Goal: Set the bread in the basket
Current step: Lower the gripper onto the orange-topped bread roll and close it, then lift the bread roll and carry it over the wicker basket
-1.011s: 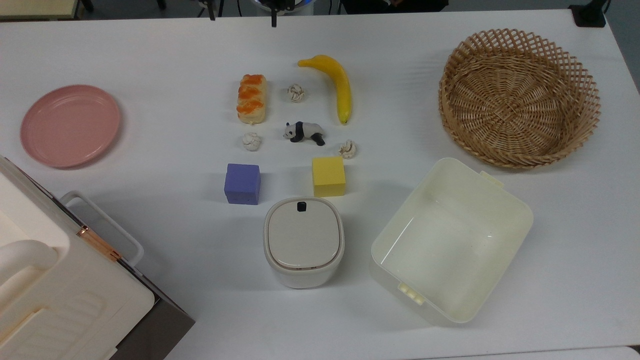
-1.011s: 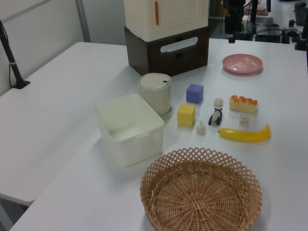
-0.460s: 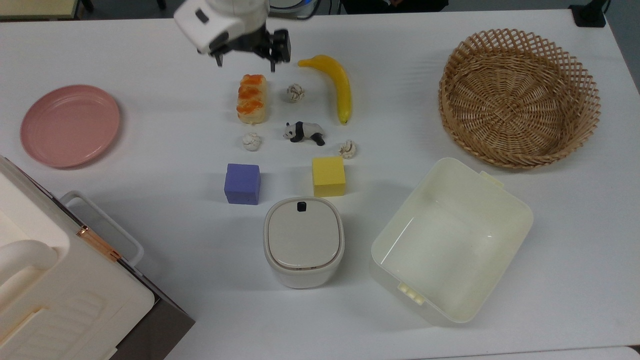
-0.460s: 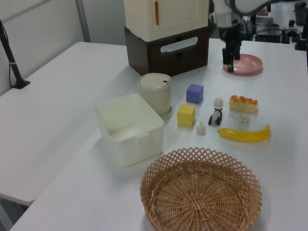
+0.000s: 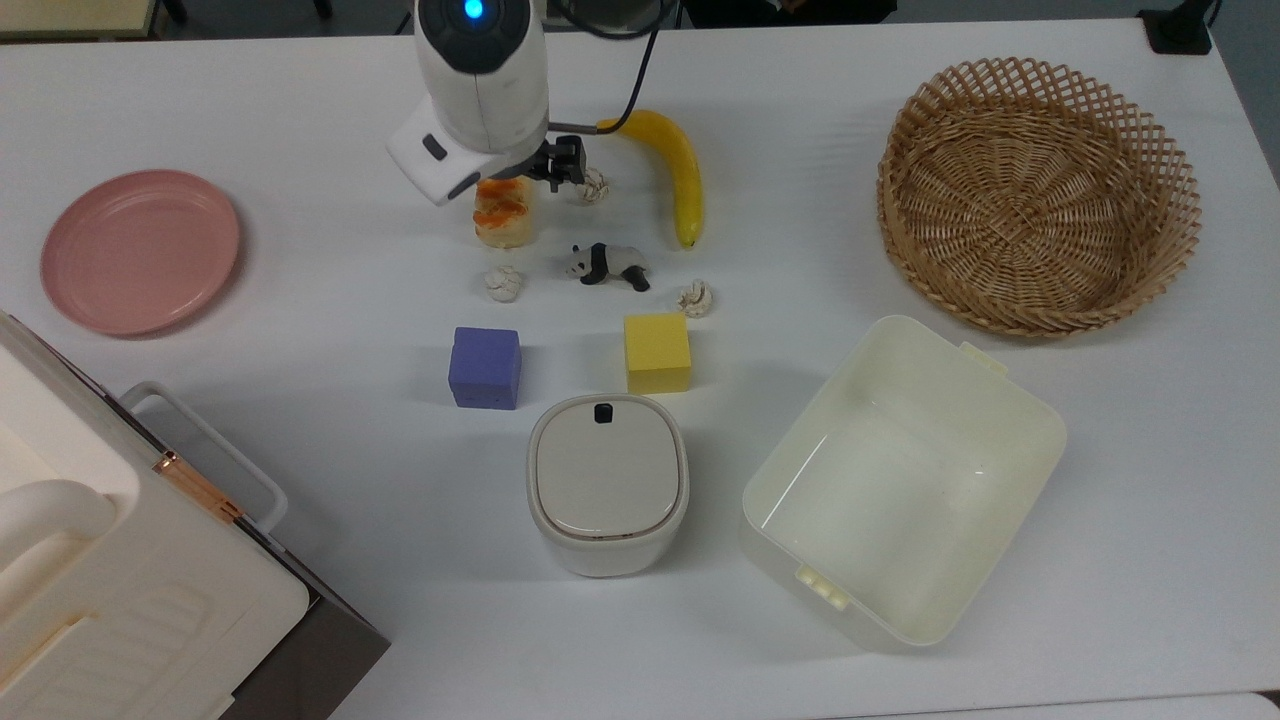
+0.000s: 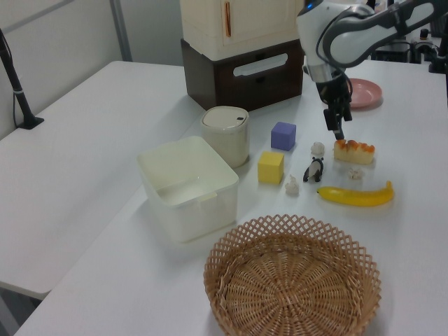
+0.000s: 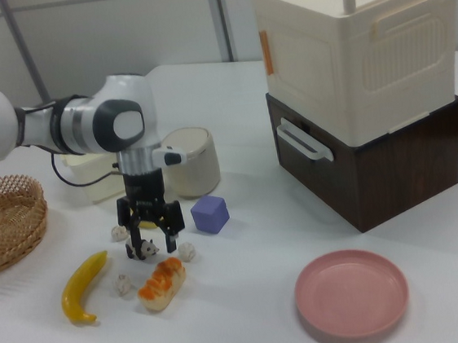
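Since half a second ago the arm has swung in over the bench (image 5: 300,100), and its hand (image 7: 152,247) now hangs above the far end of the bread (image 5: 503,215), covering that end in the top view. Fingers (image 7: 169,225) are spread, pinching nothing. Bread lies flat on the bench, unmoved, between the pink plate (image 5: 140,250) and the banana (image 5: 675,170), close to the panda (image 5: 608,264). At the top view's right, well apart, sits the basket (image 5: 1040,195); the tub (image 5: 900,480) lies below it.
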Action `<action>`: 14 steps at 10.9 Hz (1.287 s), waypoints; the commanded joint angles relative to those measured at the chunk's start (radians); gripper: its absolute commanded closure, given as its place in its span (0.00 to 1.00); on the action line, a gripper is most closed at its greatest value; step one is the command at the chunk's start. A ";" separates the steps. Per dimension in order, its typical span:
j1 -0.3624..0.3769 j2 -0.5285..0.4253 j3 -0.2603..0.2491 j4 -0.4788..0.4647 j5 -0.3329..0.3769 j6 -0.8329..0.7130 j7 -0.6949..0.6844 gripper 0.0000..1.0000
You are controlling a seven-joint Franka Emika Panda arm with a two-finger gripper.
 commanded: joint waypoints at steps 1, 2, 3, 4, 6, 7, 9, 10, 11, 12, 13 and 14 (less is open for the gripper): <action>0.010 0.046 -0.001 -0.049 0.001 0.035 0.010 0.00; 0.009 0.054 -0.001 -0.060 -0.004 0.041 0.010 0.00; 0.007 0.054 -0.001 -0.060 -0.019 0.041 0.010 0.04; 0.002 0.053 -0.001 -0.059 -0.031 0.041 0.004 0.12; 0.001 0.059 -0.001 -0.059 -0.048 0.042 0.002 0.27; 0.002 0.071 -0.001 -0.059 -0.050 0.042 0.002 0.36; 0.001 0.080 -0.001 -0.062 -0.068 0.061 0.002 0.44; 0.002 0.080 -0.001 -0.062 -0.068 0.067 0.002 0.46; 0.002 0.079 -0.001 -0.054 -0.070 0.061 0.002 0.50; 0.004 0.053 -0.001 -0.043 -0.068 0.036 0.004 0.51; 0.010 0.013 -0.001 -0.016 -0.068 -0.028 0.001 0.51; 0.016 -0.011 0.003 0.024 -0.067 -0.090 -0.001 0.51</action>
